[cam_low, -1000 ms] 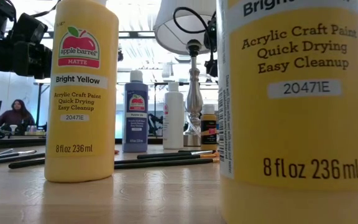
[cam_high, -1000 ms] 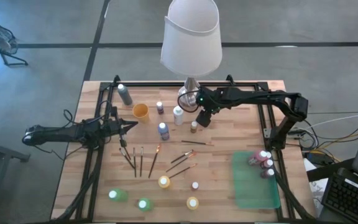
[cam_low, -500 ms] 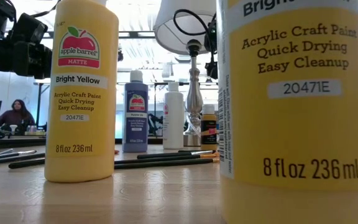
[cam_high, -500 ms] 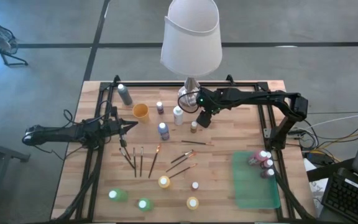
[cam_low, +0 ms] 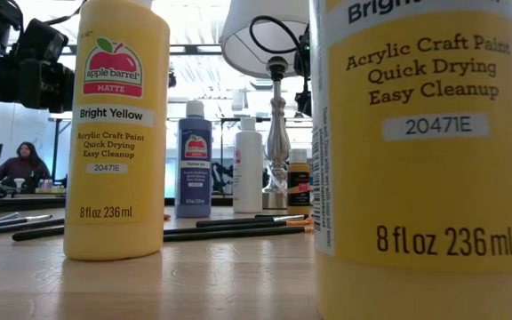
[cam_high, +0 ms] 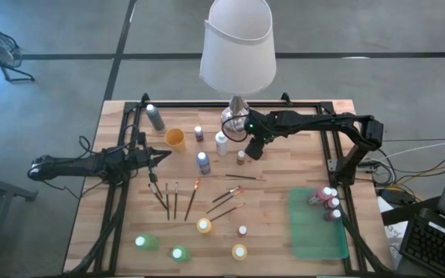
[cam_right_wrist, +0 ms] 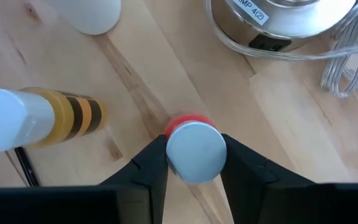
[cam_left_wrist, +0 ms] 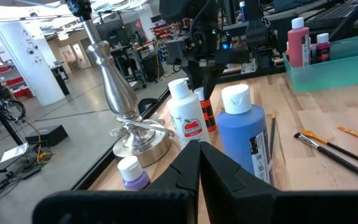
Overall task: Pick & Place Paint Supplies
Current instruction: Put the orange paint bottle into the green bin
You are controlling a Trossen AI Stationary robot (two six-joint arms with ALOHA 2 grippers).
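A small red bottle [cam_right_wrist: 188,122] with a white cap stands near the lamp base [cam_right_wrist: 291,18], between the fingers of my right gripper [cam_right_wrist: 196,163], which is shut on it. In the high view my right gripper [cam_high: 252,147] hides it. Beside it stand a striped orange bottle [cam_high: 241,157], a white bottle [cam_high: 221,143] and a blue bottle [cam_high: 203,162]. Thin brushes [cam_high: 172,199] lie at mid-table. My left gripper [cam_high: 154,158] waits shut at the left, level above the table. My right gripper pinches the red bottle's white cap [cam_right_wrist: 196,152] between its two fingers, one on each side. The fingers come steeply from above, slanting in from the table's right. The bottle stands upright with its base on the table.
The green tray [cam_high: 315,232] at the near right holds several bottles [cam_high: 331,202] in its far corner. Yellow bottles [cam_high: 204,225] and green bottles [cam_high: 141,242] stand near the front edge. The tall lamp [cam_high: 238,46] rises just behind my right gripper.
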